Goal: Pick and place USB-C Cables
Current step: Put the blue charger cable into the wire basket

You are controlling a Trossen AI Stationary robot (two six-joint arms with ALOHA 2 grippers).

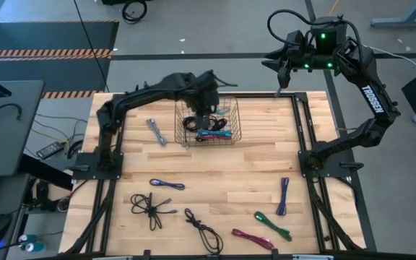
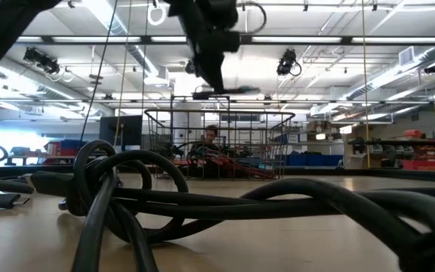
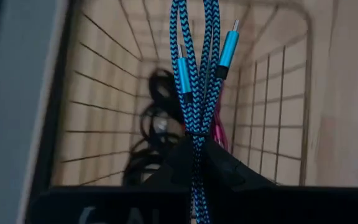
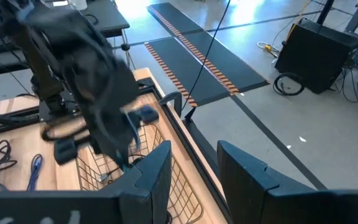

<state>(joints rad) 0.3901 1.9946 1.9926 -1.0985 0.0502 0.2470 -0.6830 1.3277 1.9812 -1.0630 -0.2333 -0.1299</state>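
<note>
Table point(image 1: 215, 162): wooden top; near edge cut off in high view. Low view is partly blocked by a black cable bundle point(image 2: 225, 204) lying right at the lens.

Wire basket point(image 1: 208, 121): far centre of table. High view shows cables piled inside, black, magenta and teal among them; count not readable. Low view shows the basket only distantly, contents indistinct.

Left gripper point(image 1: 206, 110): hangs over the basket. Only the left wrist view shows the grip: fingers clenched on a folded teal braided cable point(image 3: 194, 74), two plugs visible, dangling above the basket floor.

Right gripper point(image 1: 284, 68): raised beyond the far right table edge, waiting. Right wrist view shows its two fingers point(image 4: 154, 174) apart, nothing between.

Loose cables on table, high view, seven: silver-blue point(image 1: 156, 132) beside basket; purple point(image 1: 167, 185); second purple point(image 1: 283, 196); green point(image 1: 273, 225); magenta point(image 1: 251, 237); two black bundles point(image 1: 150, 208), point(image 1: 203, 229).
</note>
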